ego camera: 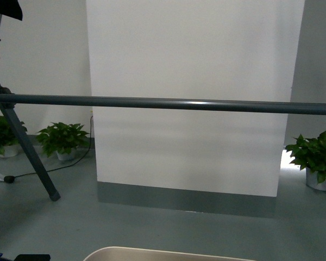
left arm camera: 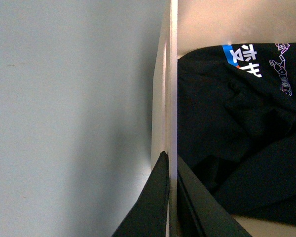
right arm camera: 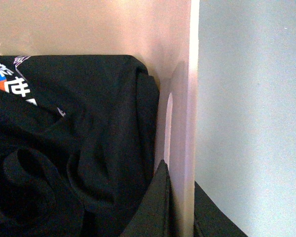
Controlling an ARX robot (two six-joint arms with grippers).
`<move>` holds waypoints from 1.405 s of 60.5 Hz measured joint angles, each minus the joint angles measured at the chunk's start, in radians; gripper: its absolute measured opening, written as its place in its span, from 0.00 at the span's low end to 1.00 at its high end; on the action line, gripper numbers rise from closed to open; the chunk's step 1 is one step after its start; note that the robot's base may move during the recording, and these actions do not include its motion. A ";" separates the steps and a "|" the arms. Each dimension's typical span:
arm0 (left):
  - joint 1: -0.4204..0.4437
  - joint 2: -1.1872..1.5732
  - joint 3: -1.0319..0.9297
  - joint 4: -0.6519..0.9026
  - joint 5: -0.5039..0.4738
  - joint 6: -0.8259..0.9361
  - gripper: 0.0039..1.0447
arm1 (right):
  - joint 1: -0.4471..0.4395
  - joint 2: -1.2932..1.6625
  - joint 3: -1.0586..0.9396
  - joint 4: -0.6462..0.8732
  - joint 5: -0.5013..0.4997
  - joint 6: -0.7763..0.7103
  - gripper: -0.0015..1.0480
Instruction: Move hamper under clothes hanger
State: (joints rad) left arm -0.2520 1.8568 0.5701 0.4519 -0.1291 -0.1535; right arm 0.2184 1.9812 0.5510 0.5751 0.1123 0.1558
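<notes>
Clamped astride opposite side walls of the hamper [ego camera: 168, 255], black clothing [left arm camera: 237, 123] inside: left gripper [left arm camera: 171, 168] and right gripper [right arm camera: 180, 197], equally near. Straight ahead and higher, lying crosswise: long bar of the clothes hanger [ego camera: 174, 103]. Judged not yet overhead.

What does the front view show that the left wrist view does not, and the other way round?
Only the front view shows the clothes hanger, with its long horizontal bar and one slanted leg, the potted plants and the white wall panel. Only the left wrist view shows the black clothing with printed lettering inside the hamper, and the left gripper with one finger on each side of the hamper's wall. Both show the hamper's beige rim and the grey floor.
</notes>
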 joint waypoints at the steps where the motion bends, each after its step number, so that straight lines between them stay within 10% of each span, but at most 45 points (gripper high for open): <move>1: -0.001 0.000 0.000 0.000 0.000 0.000 0.04 | -0.001 0.000 0.000 0.000 0.001 0.000 0.03; 85: 0.014 0.000 -0.004 0.000 -0.017 0.000 0.04 | 0.013 0.000 0.004 0.000 -0.021 0.000 0.03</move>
State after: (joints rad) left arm -0.2382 1.8568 0.5663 0.4519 -0.1463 -0.1539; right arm 0.2314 1.9812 0.5552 0.5751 0.0914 0.1558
